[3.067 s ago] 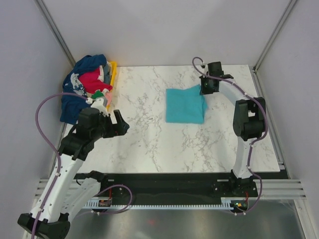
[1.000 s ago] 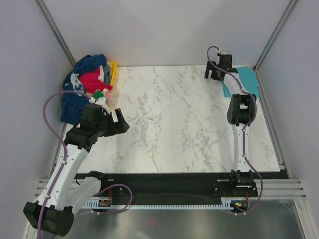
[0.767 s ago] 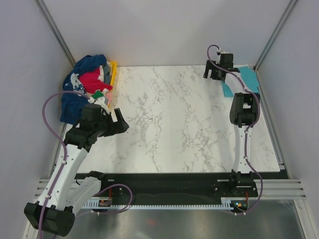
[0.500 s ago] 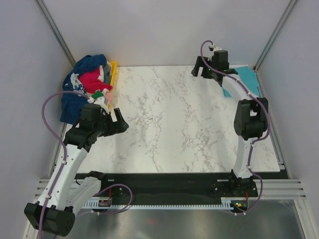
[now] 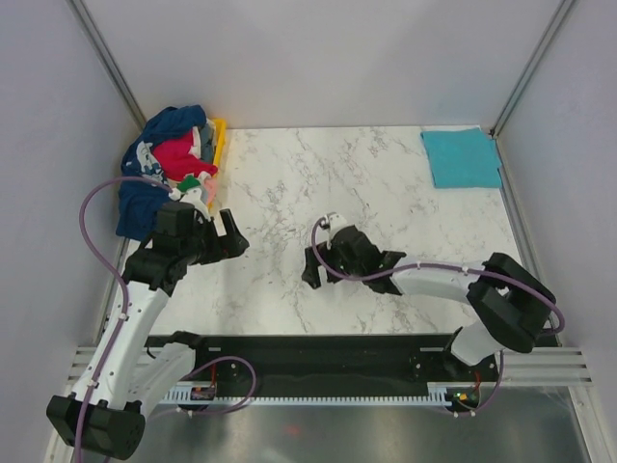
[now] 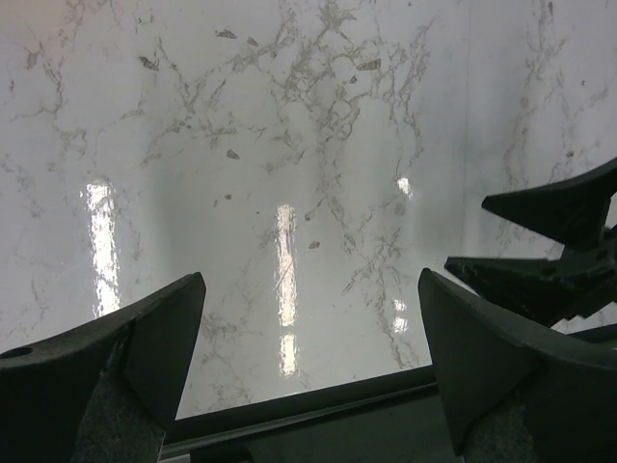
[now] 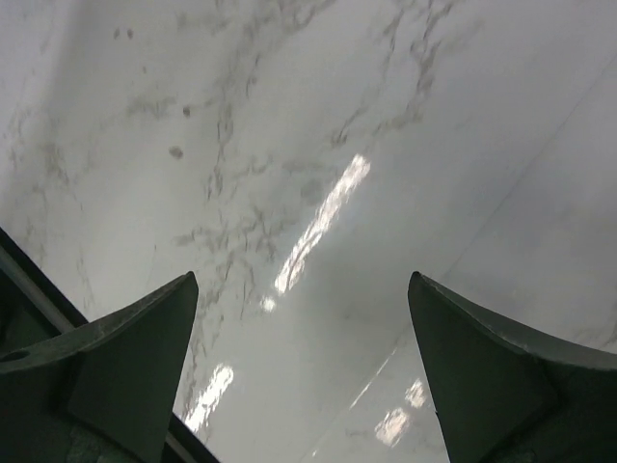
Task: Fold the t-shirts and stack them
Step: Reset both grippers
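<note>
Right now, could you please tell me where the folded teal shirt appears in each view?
Top view: the teal shirt lies flat in the far right corner.
Left wrist: not in it.
Right wrist: not in it.
Shared landmark: the white marble tabletop.

no words, brands or nos. clear enough to read in any view, white print on navy t-shirt (image 5: 159, 125) at far left, too small + crumpled to make out, both wrist views w/ nothing written at all
</note>
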Controlling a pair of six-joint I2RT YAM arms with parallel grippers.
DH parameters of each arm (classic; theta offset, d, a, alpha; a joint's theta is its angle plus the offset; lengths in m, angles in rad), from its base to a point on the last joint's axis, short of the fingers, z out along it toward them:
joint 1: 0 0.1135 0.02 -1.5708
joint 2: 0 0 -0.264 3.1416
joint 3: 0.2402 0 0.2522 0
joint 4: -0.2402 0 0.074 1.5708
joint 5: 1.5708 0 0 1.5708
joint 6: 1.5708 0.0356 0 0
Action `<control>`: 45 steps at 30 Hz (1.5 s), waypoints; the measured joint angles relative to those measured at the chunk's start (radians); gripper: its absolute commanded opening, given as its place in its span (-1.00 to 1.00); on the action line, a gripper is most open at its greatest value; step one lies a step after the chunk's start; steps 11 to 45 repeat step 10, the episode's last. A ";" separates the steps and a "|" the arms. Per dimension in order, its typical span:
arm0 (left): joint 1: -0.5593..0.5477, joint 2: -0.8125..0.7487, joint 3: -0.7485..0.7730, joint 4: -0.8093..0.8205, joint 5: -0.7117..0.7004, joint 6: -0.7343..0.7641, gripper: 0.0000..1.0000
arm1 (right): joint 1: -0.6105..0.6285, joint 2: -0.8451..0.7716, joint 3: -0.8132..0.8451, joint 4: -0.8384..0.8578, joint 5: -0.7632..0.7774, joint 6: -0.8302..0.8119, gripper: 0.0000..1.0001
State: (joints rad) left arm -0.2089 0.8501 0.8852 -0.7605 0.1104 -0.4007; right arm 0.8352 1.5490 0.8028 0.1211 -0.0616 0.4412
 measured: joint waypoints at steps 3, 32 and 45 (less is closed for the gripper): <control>0.000 0.000 -0.001 0.000 0.000 0.000 0.98 | 0.097 -0.056 -0.106 0.015 0.074 0.032 0.96; 0.000 0.002 -0.002 0.000 -0.001 0.000 0.98 | 0.223 -0.178 -0.212 0.078 0.208 0.064 0.96; 0.000 0.002 -0.002 0.000 -0.001 0.000 0.98 | 0.223 -0.178 -0.212 0.078 0.208 0.064 0.96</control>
